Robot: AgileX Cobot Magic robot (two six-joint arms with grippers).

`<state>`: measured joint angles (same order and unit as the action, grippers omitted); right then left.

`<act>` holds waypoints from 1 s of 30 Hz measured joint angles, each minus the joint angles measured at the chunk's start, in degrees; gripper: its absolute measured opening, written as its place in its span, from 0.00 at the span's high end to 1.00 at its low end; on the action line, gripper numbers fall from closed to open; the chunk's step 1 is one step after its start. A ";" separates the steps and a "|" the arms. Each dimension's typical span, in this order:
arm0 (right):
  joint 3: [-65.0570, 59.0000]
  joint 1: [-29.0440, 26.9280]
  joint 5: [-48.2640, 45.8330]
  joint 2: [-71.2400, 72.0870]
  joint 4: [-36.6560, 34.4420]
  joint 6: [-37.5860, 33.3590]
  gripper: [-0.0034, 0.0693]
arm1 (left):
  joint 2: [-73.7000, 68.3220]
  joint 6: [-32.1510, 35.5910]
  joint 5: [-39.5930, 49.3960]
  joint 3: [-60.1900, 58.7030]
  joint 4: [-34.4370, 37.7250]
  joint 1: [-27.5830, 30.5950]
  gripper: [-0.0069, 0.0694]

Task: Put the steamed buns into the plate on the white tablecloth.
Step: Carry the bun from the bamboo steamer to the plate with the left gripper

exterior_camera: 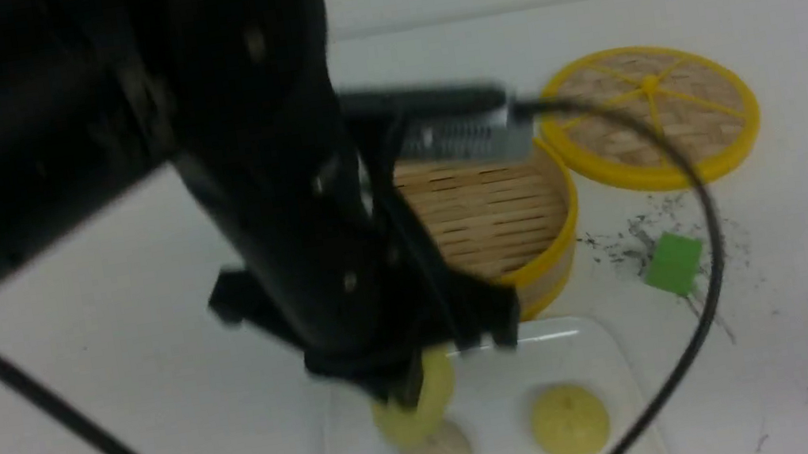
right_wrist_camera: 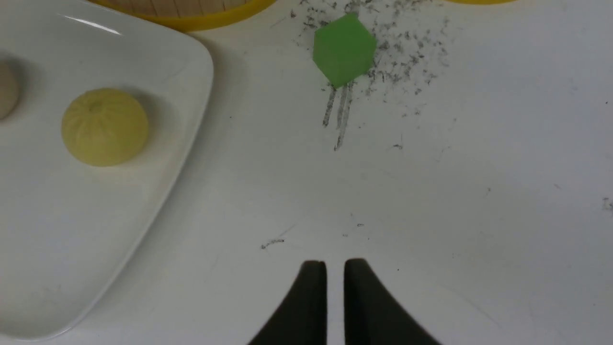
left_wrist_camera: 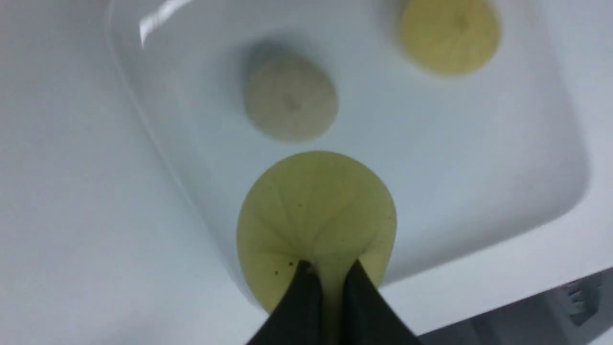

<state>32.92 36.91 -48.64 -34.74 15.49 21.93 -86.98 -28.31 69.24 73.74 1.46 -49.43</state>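
The left tool (left_wrist_camera: 325,275) is clamped on a pinch of skin at the edge of a pale yellow bun (left_wrist_camera: 316,211). The bun hangs from the fingertips, tilted so that it looks nearly on edge in the front view rather than flat side down. Directly beneath it is the white plate (left_wrist_camera: 479,158): the bun sits over the plate's floor on the left side, just inside the rim. The plate's open middle lies further in, away from the tool.

The off-white bun (left_wrist_camera: 291,98) rests on the plate just beyond the held one. In the front view the two overlap, and I cannot tell whether they touch. The second yellow bun (left_wrist_camera: 450,36) sits well apart, toward the plate's right side. With two buns down and the third over the plate, letting go looks like the step in hand. The gap to the off-white bun is what matters, since a tilted bun may roll onto it.

The right tool (right_wrist_camera: 335,273) is drawn almost together, a thin slit between its jaws and nothing in it. It hangs over bare white tablecloth (exterior_camera: 145,314) off the plate's right edge, short of the green cube (exterior_camera: 672,263). The left arm is plainly the nearer one. Behind the plate stand the empty steamer basket (exterior_camera: 497,205) and its lid (exterior_camera: 651,114).
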 joint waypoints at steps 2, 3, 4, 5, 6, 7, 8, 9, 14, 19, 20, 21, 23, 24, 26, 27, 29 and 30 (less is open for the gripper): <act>0.00 0.00 0.00 0.00 -0.16 0.02 0.83 | -0.38 -3.39 -5.05 -6.68 -0.11 -2.67 0.88; 0.00 0.00 0.00 0.00 -0.29 0.02 0.83 | -0.57 -4.74 -6.85 -8.22 -0.11 -3.41 0.88; 0.00 0.00 0.00 0.00 -0.40 0.02 0.83 | -1.12 -6.35 -9.69 -10.33 -0.11 -4.73 0.88; 0.00 0.00 0.00 0.00 -0.40 0.02 0.83 | -1.19 -6.97 -10.74 -11.00 -0.11 -5.11 0.88; 0.00 0.00 0.00 0.00 -0.42 0.02 0.83 | -1.71 -8.43 -13.05 -12.34 -0.03 -5.92 0.88; 0.00 0.00 -0.06 0.00 -0.47 0.02 0.83 | -2.63 -10.17 -15.27 -13.49 0.03 -6.52 0.88; 0.00 0.00 -0.06 0.00 -0.60 0.02 0.82 | -3.27 -11.49 -16.02 -13.78 0.15 -6.71 0.88; 0.00 0.00 -0.06 0.00 -0.65 0.09 0.82 | -3.94 -12.41 -16.45 -13.87 0.17 -6.77 0.88; 0.00 0.00 -0.06 0.00 -0.99 0.14 0.82 | -6.78 -13.71 -18.20 -13.98 0.17 -6.77 0.86; 0.00 0.00 -0.06 0.00 -1.12 0.22 0.81 | -8.52 -13.78 -19.48 -13.98 0.17 -6.77 0.78; 0.00 0.00 -0.28 0.00 -1.47 0.22 0.81 | -8.62 -13.64 -19.95 -13.98 0.17 -6.77 0.73; 0.00 0.00 -0.44 0.00 -1.53 0.22 0.81 | -8.62 -13.64 -20.09 -13.98 0.17 -6.77 0.71; 0.97 0.00 -2.91 0.00 -2.16 0.22 0.84 | -8.62 -13.64 -20.69 -13.98 0.17 -6.77 0.58; 1.11 0.00 -2.91 0.00 -2.16 0.22 0.85 | -8.62 -13.64 -20.68 -13.98 0.17 -6.77 0.57; 2.60 0.00 -5.43 0.34 -2.36 0.22 0.89 | -8.30 -13.64 -20.83 -13.98 0.17 -6.77 0.49; 4.88 0.00 -8.66 1.21 -2.41 -0.08 0.95 | -7.65 -13.64 -20.89 -13.98 0.17 -6.77 0.43; 7.72 0.00 -12.40 3.06 -2.48 -1.21 0.97 | -6.62 -13.64 -20.62 -13.60 -0.11 -6.77 0.39; 9.44 0.00 -14.79 4.28 -2.47 -2.10 0.97 | -5.81 -13.64 -20.36 -12.97 -0.98 -6.77 0.36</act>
<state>42.36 36.91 -63.43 -30.46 13.01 19.82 -92.80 -41.95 48.89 60.77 0.48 -56.20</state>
